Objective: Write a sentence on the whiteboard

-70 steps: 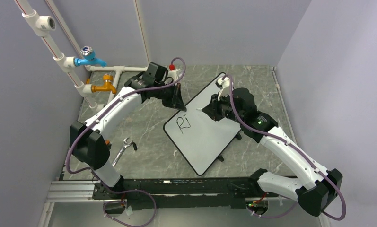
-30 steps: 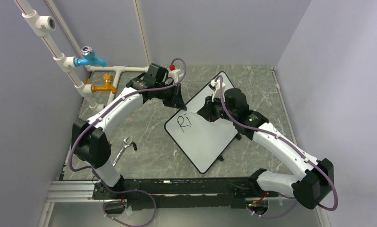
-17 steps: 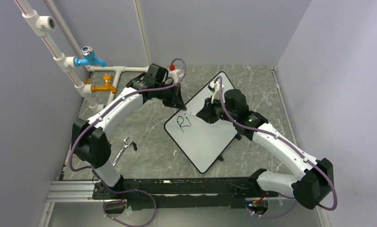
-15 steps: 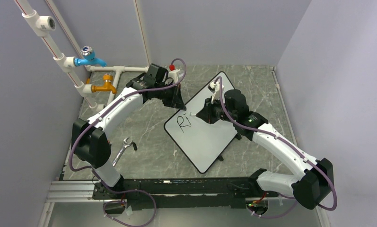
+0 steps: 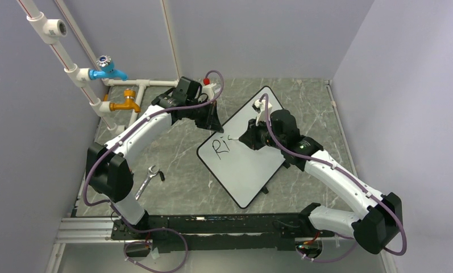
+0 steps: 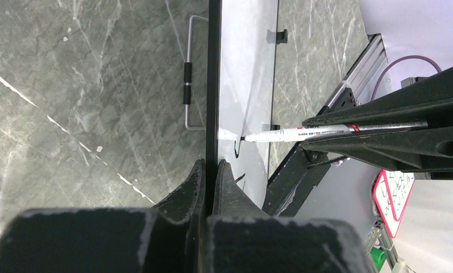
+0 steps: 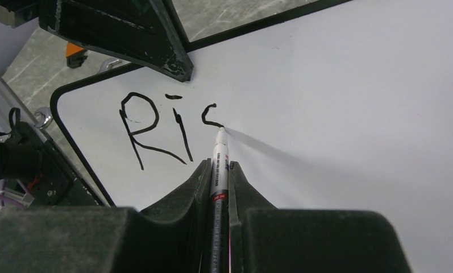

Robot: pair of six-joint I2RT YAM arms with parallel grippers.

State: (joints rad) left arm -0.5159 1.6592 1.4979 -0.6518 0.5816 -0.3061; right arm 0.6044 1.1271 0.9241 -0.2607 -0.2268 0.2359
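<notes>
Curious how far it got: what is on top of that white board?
The whiteboard shows black writing: "Ri" and a started curve. The marker, in the right gripper, touches it; the left gripper pinches its edge. The right arm hides part from above.

White arms, black joints, black end effectors, purple cables.

1. Large flat rectangular whiteboard: plain white, thin black rim.
2. Handwritten marker letters: black.
3. Slim marker pen: white barrel, red band.
4. Stone-look table: grey-green, marbled with pale veins.
5. Plastic tap by the table's far left corner: bright blue; metal tap beside it: orange-gold.
</notes>
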